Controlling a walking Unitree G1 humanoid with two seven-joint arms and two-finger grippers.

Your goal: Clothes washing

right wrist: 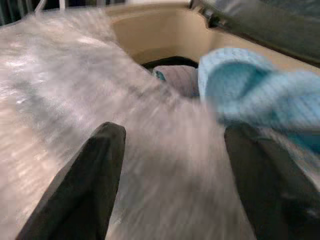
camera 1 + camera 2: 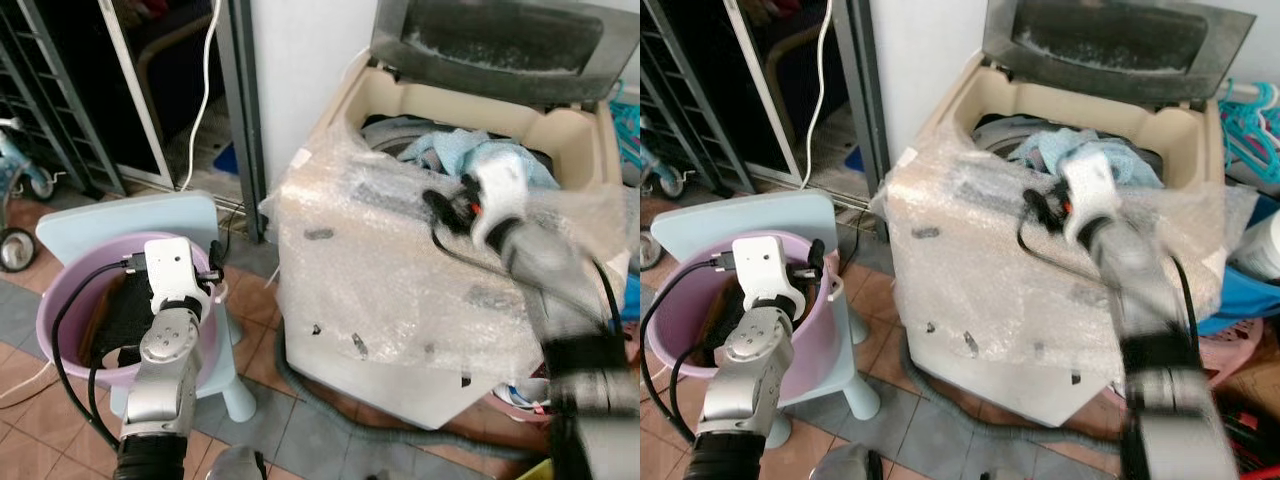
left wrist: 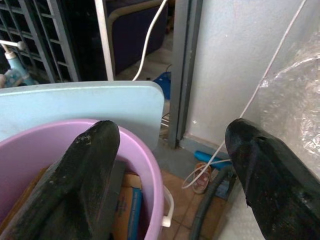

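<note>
A beige top-loading washing machine (image 2: 400, 300) stands with its lid (image 2: 490, 40) up and its front wrapped in bubble wrap. A light blue cloth (image 2: 450, 150) lies over the tub opening, with a grey garment (image 1: 175, 80) beside it inside the tub. My right arm is raised over the machine's front edge; the right gripper (image 1: 175, 190) is open and empty, a little short of the blue cloth (image 1: 260, 95). My left gripper (image 3: 170, 185) hangs open over the rim of a purple basin (image 2: 60, 300) that holds boxes and a flat black object.
The basin sits on a pale blue plastic chair (image 2: 130, 215). A grey hose (image 2: 330, 405) runs along the tiled floor under the machine. A white cable (image 2: 210, 90) hangs by the door frame (image 2: 240, 120). Hangers (image 2: 1250, 110) and a pink basket (image 2: 1240, 350) crowd the right.
</note>
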